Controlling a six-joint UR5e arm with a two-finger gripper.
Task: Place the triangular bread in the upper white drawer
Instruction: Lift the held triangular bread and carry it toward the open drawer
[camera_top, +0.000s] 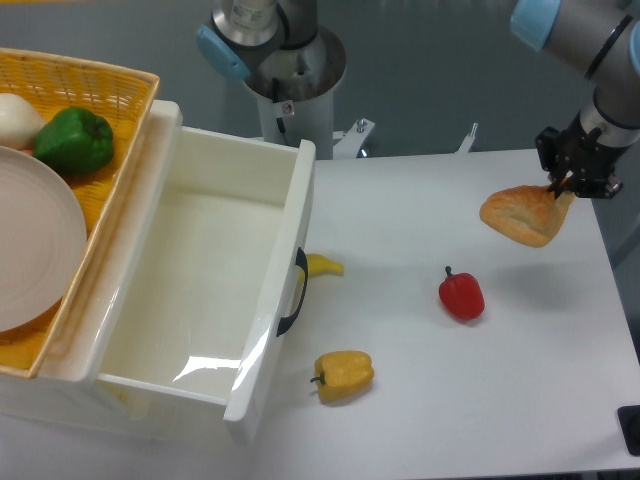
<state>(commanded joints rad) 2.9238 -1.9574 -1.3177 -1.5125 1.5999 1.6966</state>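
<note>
Jaws of the gripper (562, 187) are closed on one corner of the triangular bread (522, 215), which hangs tilted from that corner at the far right, above the table (450, 400); a faint shadow beneath suggests it is lifted clear rather than resting. The carrying step is judged to be in hand: the pastry has been secured, but nothing has yet been delivered.

The upper white drawer (190, 290) is pulled open at the left, well apart from the bread, and its glossy floor is seen bare. A long traverse leftward across the table is called for next, with enough height kept to pass over the drawer's front wall and its black handle (295, 292) before the pastry is lowered and released inside. Since only a corner is pinched, a slip or swing during transit is judged possible.

Behind the drawer a yellow wicker basket (120, 90) is set, holding a pale plate (30, 250), a green pepper (74, 142) and a white round object (15, 120). On the white table surface lie a red pepper (461, 295), a yellow bell pepper (343, 374), and a small yellow item (325, 266) just beside the handle. A grey wall is seen behind.
</note>
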